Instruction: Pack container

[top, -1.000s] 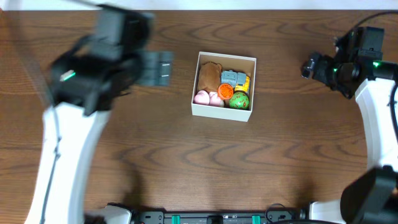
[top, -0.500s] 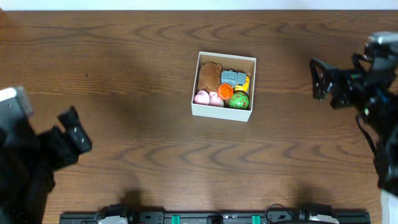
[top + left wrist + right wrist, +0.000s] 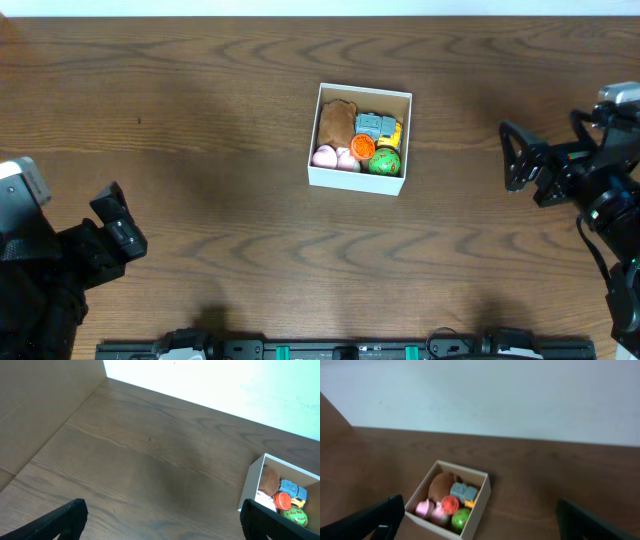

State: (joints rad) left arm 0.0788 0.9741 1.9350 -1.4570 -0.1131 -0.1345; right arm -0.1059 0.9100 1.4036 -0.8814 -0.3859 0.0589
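The container (image 3: 354, 181), a small white box with a tan inside, sits at the table's middle. It holds a brown toy (image 3: 336, 120), a grey-blue toy (image 3: 376, 126), an orange disc (image 3: 362, 147), a green ball (image 3: 384, 162) and pink pieces (image 3: 334, 157). My left gripper (image 3: 120, 228) is open and empty at the lower left, far from the box. My right gripper (image 3: 512, 158) is open and empty, right of the box and apart from it. The left wrist view shows the container (image 3: 254, 484) at its right edge. The right wrist view shows the container (image 3: 481, 502) between my open fingers.
Bare brown wood table (image 3: 220, 90) surrounds the box. A pale wall or edge (image 3: 210, 385) runs along the table's far side. A black rail with green parts (image 3: 340, 350) lies along the front edge.
My left arm swung from the upper left beside the box down to the lower left. My right arm rose, staying on the right. The box and toys stayed put.
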